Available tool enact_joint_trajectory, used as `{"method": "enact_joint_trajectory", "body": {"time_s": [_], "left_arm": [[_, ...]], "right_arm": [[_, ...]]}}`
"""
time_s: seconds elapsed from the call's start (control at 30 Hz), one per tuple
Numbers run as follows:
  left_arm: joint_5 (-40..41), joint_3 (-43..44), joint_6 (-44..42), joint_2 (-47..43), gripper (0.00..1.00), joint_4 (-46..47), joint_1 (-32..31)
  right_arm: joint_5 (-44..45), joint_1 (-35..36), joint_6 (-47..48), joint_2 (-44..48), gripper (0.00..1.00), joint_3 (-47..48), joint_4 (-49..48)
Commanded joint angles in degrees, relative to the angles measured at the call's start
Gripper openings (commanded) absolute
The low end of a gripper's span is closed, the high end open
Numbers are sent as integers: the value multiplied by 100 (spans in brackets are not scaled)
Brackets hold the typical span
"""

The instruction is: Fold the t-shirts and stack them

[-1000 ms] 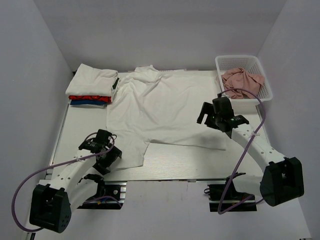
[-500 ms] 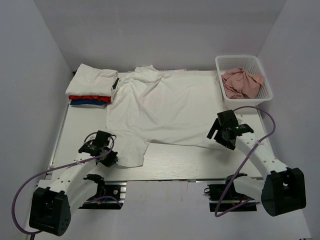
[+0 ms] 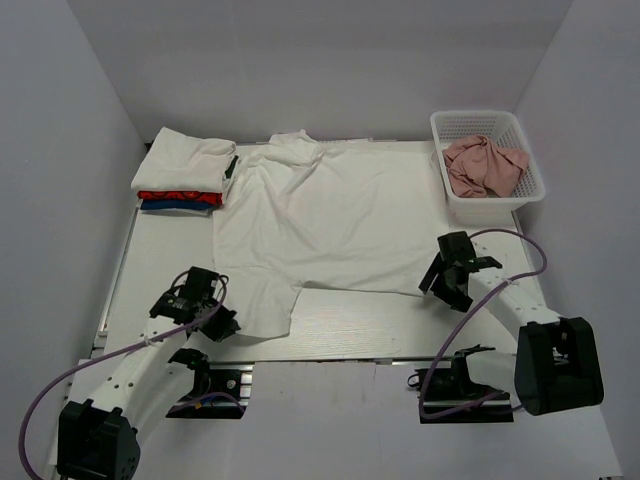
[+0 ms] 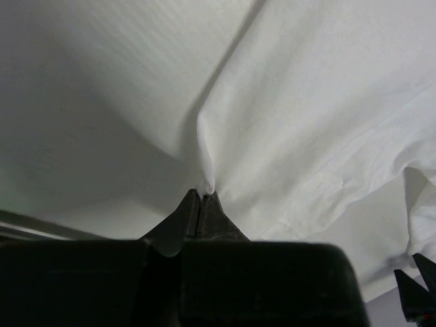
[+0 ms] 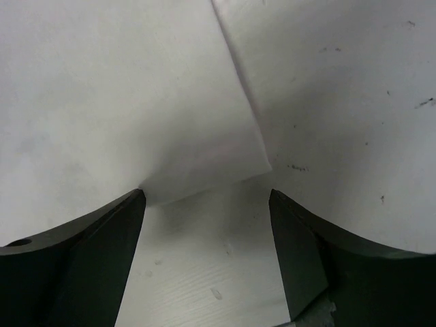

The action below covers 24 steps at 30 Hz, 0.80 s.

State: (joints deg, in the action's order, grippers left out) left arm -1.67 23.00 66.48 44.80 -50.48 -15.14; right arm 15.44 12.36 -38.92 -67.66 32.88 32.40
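Note:
A large white t-shirt (image 3: 330, 215) lies spread flat on the table, collar toward the left. My left gripper (image 3: 214, 322) sits at its near-left sleeve edge, shut on a pinched fold of the white cloth (image 4: 206, 178); the closed tips (image 4: 202, 194) meet with the fold poking out. My right gripper (image 3: 446, 284) is low over the shirt's near-right corner and stands open. In the right wrist view that corner (image 5: 211, 153) lies on the table just ahead of the gap between the fingers (image 5: 112, 228). Folded t-shirts are stacked at the back left: white (image 3: 185, 160) over red (image 3: 178, 197) over blue (image 3: 165, 207).
A white basket (image 3: 530, 175) holding crumpled pink cloth (image 3: 485, 165) stands at the back right. Bare table (image 3: 380, 320) shows between the shirt's near side and the near edge. White walls close in the back and both sides.
My left gripper has shut on the shirt's edge. My right arm has swung down and nearer, to the shirt's near-right corner.

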Motion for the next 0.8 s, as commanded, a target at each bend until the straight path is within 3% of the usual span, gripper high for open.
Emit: {"method": "enact_joint_trajectory", "body": {"time_s": [0.0, 0.07, 0.17, 0.2, 0.4, 0.63, 0.73, 0.77], "left_arm": [[-167, 265, -38, -172, 0, -522, -24], [-246, 344, -118, -251, 0, -726, -24], [-640, 345, -319, -393, 0, -867, -24], [-711, 345, -424, -393, 0, -928, -24], [-1379, 398, -742, -331, 0, -1271, -24], [-1564, 1029, -961, -604, 0, -1641, -24], [-1503, 1101, -1075, -665, 0, -1396, -24], [-1555, 1031, -1215, -665, 0, -655, -24]], "right_arm": [[82, -137, 60, -177, 77, -10, -603], [55, -164, 103, -221, 70, -132, -735], [64, -278, 130, -274, 50, -273, -902], [56, -356, 121, -274, 37, -300, -911], [-33, -506, 244, 138, 0, -432, -543], [-111, -559, 95, 1255, 0, -336, 388], [-252, -559, 104, 1290, 0, -230, 399], [-339, -542, 156, 1203, 0, -212, 250]]}}
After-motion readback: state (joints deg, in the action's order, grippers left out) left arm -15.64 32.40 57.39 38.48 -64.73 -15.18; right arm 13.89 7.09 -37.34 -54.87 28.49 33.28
